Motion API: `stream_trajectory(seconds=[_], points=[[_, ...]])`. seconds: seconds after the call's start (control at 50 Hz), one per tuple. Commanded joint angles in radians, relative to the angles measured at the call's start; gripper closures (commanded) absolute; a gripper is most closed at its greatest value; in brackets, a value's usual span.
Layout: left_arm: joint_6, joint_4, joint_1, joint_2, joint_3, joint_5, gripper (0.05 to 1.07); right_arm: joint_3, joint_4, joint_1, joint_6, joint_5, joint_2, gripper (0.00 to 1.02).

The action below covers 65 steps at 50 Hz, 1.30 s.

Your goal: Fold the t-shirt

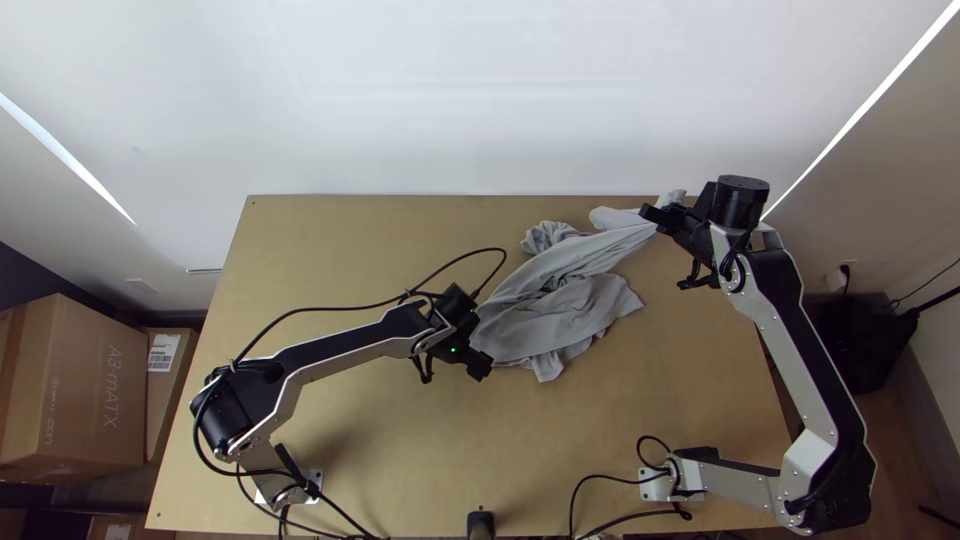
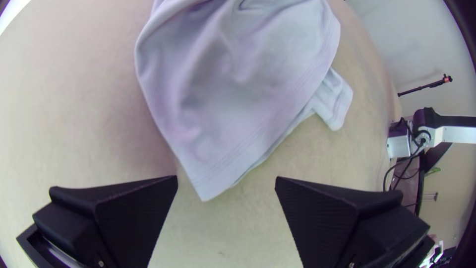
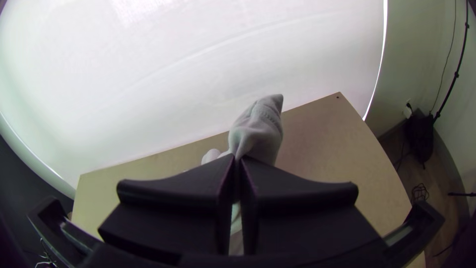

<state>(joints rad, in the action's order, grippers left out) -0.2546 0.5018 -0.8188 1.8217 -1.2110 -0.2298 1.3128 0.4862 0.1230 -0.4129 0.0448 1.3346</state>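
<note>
Near the worktop's far right corner, right tool: a bunched piece of the t-shirt [image 1: 560, 305] is pinched between the closed fingers of the right tool [image 3: 238, 158], with a tuft of cloth [image 3: 258, 134] poking out past them.
Right of the worktop's middle, t-shirt: the grey fabric is spread unevenly on the worktop [image 1: 400, 440], creased and partly bunched, and drawn into a narrow band toward the right tool.
Over the near left part of the cloth, left tool: the fingers of the left tool [image 2: 226, 177] are held wide apart, with nothing gripped; a hemmed corner [image 2: 208, 183] points into the gap.
Beside the hem, small flap: a narrow end of cloth [image 2: 337, 99] juts out from under the larger panel.
Risk at the hemmed corner: only the tip may be caught, or missed altogether, if the left tool is closed too high or too far back.
Risk at the layers: one layer may be lifted without the other, since the hem edges are not quite aligned.
Risk at the band: if the right tool is pulled farther before the creases are opened, the shirt may be dragged or twisted, and the pinched bunch folded in crooked.
</note>
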Motion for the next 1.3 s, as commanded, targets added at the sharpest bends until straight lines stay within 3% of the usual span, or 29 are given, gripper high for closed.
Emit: stream_trajectory(seconds=[0.0, 0.08, 0.18, 0.2, 0.4, 0.58, 0.88, 1.2, 1.28], points=[[-0.008, -0.016, -0.011, 0.062, -0.016, -0.011, 0.24, -0.021, -0.017, -0.003, -0.033, 0.003, -0.041, 1.0], [-0.017, -0.043, -0.014, 0.07, -0.015, 0.0, 0.55, -0.032, -0.017, 0.0, -0.038, 0.003, -0.051, 1.0], [-0.018, -0.077, -0.017, 0.065, -0.004, 0.04, 1.01, -0.043, -0.017, 0.0, -0.04, 0.003, -0.055, 1.0], [-0.012, -0.085, -0.017, 0.059, 0.001, 0.04, 1.05, -0.044, -0.017, -0.002, -0.04, 0.003, -0.055, 1.0], [0.006, -0.072, 0.066, -0.048, 0.013, 0.04, 1.05, -0.049, -0.021, -0.042, -0.037, 0.003, -0.057, 1.0], [0.02, -0.036, 0.25, -0.2, -0.021, 0.041, 1.05, -0.044, -0.024, -0.082, -0.024, 0.003, -0.061, 1.0], [0.147, 0.057, 0.544, -0.346, -0.234, 0.041, 1.05, 0.023, -0.058, -0.083, 0.013, 0.003, -0.064, 1.0], [0.245, 0.06, 0.739, -0.386, -0.504, 0.041, 1.05, 0.163, -0.058, -0.098, 0.026, 0.003, -0.089, 1.0], [0.247, 0.084, 0.754, -0.398, -0.506, 0.041, 1.05, 0.143, -0.058, -0.1, 0.059, 0.003, -0.101, 1.0]])
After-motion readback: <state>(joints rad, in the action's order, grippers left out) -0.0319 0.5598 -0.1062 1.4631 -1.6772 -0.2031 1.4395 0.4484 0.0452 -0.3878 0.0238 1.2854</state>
